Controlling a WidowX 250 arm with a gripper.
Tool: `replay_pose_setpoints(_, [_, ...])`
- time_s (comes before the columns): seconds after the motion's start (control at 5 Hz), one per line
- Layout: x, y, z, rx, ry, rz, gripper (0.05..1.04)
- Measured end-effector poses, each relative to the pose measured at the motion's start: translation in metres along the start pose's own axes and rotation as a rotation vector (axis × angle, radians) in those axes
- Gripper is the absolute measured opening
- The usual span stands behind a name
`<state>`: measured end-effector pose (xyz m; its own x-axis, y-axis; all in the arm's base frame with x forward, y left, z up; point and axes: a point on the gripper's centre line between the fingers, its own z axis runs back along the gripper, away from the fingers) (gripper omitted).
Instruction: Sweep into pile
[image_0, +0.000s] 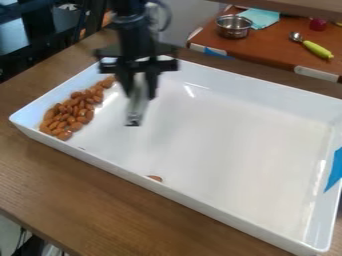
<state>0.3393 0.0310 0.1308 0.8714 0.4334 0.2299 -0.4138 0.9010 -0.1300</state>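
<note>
Most of the brown nuts (70, 112) are gathered in one long heap at the left end of the white tray (220, 135), by its short wall. Many of them are seen touching. One lone nut (155, 178) is left well apart from the heap, down by the long near wall, and part of it is hidden by the rim. So the job looks almost done: a big pile is made, and just that one nut seems left to be brought over. The pile is a bit stretched out, so it may need to be pushed tighter too.

A long, light tool (137, 107) with a dark end is held in the gripper (139, 94), and its jaws look clamped on it. The tool is hung over the tray, just beside the top part of the heap. What kind of tool it is cannot be told. Whether the tray is touched by its tip cannot be told.

The tray is set on a brown wooden table (40, 170), and blue tape (335, 170) is seen at its right end. Behind it, a small metal pot (234, 26) is placed on a red-brown table (267, 50).
</note>
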Motion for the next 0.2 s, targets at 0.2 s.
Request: replay_pose_setpoints(0.2, [-0.0116,-0.0353,-0.0007,-0.018,-0.018,-0.089,0.378])
